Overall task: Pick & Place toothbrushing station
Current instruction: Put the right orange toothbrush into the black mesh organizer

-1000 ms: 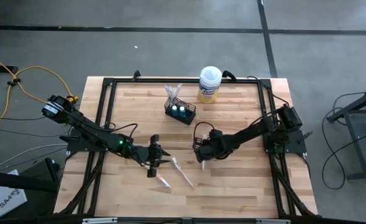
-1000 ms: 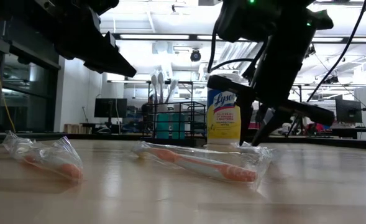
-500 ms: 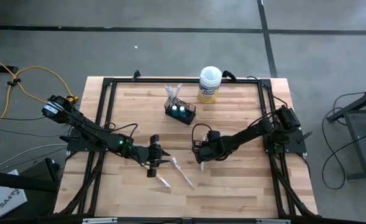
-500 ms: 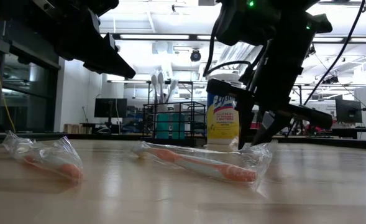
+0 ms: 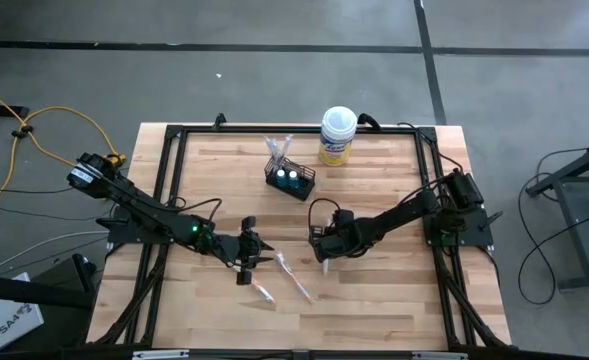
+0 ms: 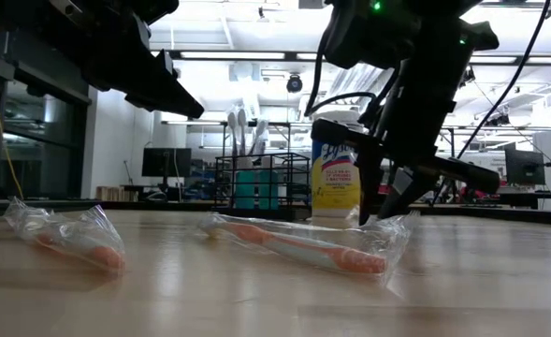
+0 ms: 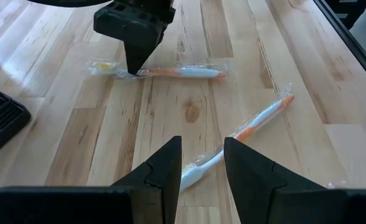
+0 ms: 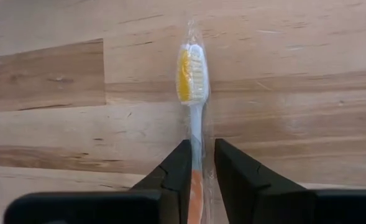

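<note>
A wrapped toothbrush [image 8: 191, 81] with yellow bristles lies flat on the table. My right gripper [image 8: 201, 168] points down over it, open, one finger on each side of its neck; it also shows in the left wrist view [image 7: 135, 65]. A second wrapped toothbrush [image 7: 257, 121] lies in front of my left gripper [image 7: 201, 162], which hovers open above the table [image 5: 257, 258]. A third toothbrush [image 5: 262, 292] lies nearer the front edge. The black mesh basket [image 5: 290, 181] stands at the back, with toothbrushes [image 5: 277, 148] upright in it and two white-topped teal bottles. My right gripper straddles the toothbrush's neck [image 8: 196, 146], just behind the bristle head, coming from above with its fingers across the brush. Whether the fingers [image 8: 176, 165] touch the wrapper, I cannot tell. The brush lies flat on the table.
A white-lidded, yellow-labelled canister [image 5: 338, 135] stands at the table's far edge, right of the basket. A black frame [image 5: 174, 135] runs around the tabletop. Bare wood lies near the front right corner [image 5: 394, 310].
My right gripper has come down a little while staying over the yellow-bristled toothbrush. The toothbrushes and my left gripper have kept still.
</note>
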Robot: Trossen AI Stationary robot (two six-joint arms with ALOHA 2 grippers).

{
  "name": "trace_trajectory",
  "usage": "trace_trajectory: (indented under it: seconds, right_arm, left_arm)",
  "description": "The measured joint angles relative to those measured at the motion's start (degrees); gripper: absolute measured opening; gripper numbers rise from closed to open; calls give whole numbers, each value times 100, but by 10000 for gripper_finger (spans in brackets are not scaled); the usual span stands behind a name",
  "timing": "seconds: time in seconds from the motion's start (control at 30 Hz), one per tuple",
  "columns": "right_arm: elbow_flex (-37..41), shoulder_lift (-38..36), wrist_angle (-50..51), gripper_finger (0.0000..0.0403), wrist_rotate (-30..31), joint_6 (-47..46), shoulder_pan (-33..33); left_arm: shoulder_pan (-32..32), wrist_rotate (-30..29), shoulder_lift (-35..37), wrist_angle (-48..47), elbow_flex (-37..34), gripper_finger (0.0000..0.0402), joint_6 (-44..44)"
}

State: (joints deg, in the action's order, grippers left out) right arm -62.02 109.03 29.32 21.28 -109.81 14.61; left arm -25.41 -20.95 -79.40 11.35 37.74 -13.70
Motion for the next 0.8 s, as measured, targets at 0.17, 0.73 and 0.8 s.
trace_trajectory:
  seconds: [0.17,0.73,0.8]
  right_arm:
    - [7,4,10,18,-10,3,2]
    - [22,-72,-353,2,857,649,334]
    - [20,-95,-497,2,1142,751,429]
  left_arm:
    - [-2,-2,0,0,2,116,0]
    - [-2,-2,0,0,0,116,0]
    - [-2,-2,0,0,1,116,0]
